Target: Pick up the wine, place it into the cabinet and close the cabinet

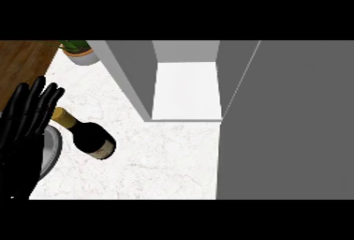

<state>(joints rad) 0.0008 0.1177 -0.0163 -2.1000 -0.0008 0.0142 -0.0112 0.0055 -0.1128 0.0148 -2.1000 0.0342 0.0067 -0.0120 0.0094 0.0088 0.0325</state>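
Note:
A dark wine bottle (90, 136) with a gold-foil neck stands upright on the white marble counter at the left, its neck pointing up. My left hand (24, 126) stands at the left edge with fingers straight and raised, just left of the bottle's neck and not holding it. The grey cabinet (187, 89) stands open at the top centre, showing a white shelf inside. Its open door (290, 117) fills the right side of the view. My right hand does not show.
A small potted plant (79, 50) sits at the top left beside the cabinet's left wall. A brown wooden floor strip (21, 61) lies past the counter's left edge. A grey round object (50, 152) shows under my left forearm.

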